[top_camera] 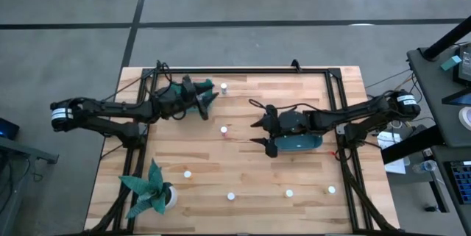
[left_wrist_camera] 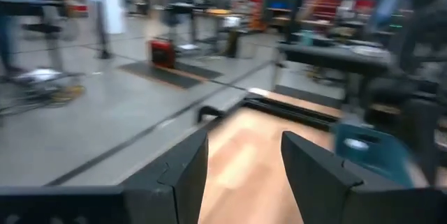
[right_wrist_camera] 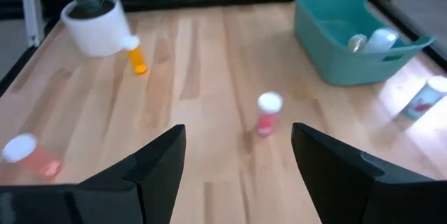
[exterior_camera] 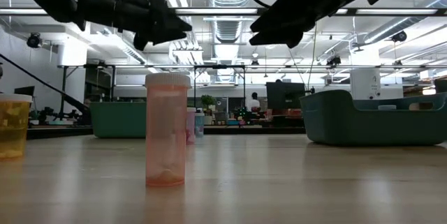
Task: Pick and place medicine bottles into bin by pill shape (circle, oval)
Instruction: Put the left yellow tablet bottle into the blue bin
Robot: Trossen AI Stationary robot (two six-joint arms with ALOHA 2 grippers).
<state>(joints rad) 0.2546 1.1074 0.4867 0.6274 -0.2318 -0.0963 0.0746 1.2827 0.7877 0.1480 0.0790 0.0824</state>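
Several small medicine bottles with white caps stand on the wooden table: one (top_camera: 224,129) at mid-table, one (top_camera: 223,86) toward the far edge, and others along the near edge (top_camera: 231,196). My left gripper (top_camera: 212,96) is open and empty, held level above a teal bin (right_wrist_camera: 335,49) that holds bottles. My right gripper (top_camera: 256,131) is open and empty, in the air just right of the mid-table bottle (right_wrist_camera: 269,112), which shows pink ahead of its fingers. A second teal bin (top_camera: 302,142) lies under the right arm.
A teal paper plant in a white pot (top_camera: 154,192) stands at the near left corner, with an orange bottle (right_wrist_camera: 137,56) beside it. A black frame (top_camera: 243,72) runs round the table's edges. In the low view a pink bottle (exterior_camera: 166,130) stands close.
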